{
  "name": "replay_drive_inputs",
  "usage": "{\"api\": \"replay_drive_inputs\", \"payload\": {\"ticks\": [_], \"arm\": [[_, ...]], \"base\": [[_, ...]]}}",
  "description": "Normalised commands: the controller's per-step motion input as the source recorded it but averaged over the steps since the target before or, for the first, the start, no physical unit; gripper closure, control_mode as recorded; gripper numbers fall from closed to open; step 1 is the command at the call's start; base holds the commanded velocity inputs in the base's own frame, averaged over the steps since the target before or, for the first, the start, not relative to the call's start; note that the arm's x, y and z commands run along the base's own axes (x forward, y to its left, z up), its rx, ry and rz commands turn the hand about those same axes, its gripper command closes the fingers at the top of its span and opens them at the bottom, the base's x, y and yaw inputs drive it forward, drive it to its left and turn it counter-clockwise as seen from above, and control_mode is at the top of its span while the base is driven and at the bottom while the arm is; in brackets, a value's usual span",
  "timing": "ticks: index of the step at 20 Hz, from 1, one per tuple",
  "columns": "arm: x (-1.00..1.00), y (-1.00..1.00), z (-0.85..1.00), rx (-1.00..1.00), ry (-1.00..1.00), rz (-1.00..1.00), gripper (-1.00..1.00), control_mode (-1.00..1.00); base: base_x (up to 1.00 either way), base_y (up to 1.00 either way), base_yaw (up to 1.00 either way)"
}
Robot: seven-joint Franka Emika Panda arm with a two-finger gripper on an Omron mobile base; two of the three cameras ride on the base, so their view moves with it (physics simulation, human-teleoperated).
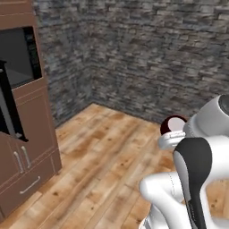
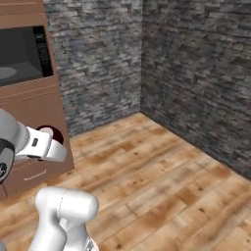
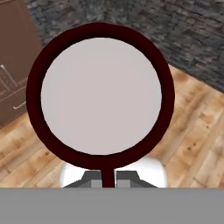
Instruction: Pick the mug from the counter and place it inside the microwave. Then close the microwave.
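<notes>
The dark red mug (image 3: 105,94) sits close in front of the hand camera, and I look straight into its pale inside. My gripper (image 3: 105,178) is shut on the mug's handle at the bottom of the hand view. From the left base view the mug (image 1: 171,124) is held in the air over the wooden floor, right of the microwave (image 1: 19,56). The microwave door (image 1: 9,107) hangs open. Its dark cavity and grey turntable (image 2: 7,73) show in the right base view, above the mug (image 2: 53,133). The counter is out of view.
The microwave is built into a tall brown cabinet (image 1: 31,120) with silver handles (image 1: 22,159) on its lower doors and drawer. Grey stone walls (image 1: 156,53) meet in a corner behind. Open wooden floor (image 2: 162,181) stretches to the right.
</notes>
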Motion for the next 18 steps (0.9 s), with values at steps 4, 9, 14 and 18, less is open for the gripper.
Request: {"api": "replay_drive_inputs", "payload": {"ticks": [4, 9, 14, 18], "arm": [[0.00, 0.00, 0.00, 0.00, 0.00, 0.00, 1.00, 1.00], [0.00, 0.00, 0.00, 0.00, 0.00, 0.00, 1.00, 1.00], [0.00, 0.00, 0.00, 0.00, 0.00, 0.00, 1.00, 1.00], [0.00, 0.00, 0.00, 0.00, 0.00, 0.00, 1.00, 1.00]], "base": [[0.39, -0.29, 0.53], [0.29, -0.11, 0.61], [0.48, -0.17, 0.61], [0.83, -0.29, 0.50]]}}
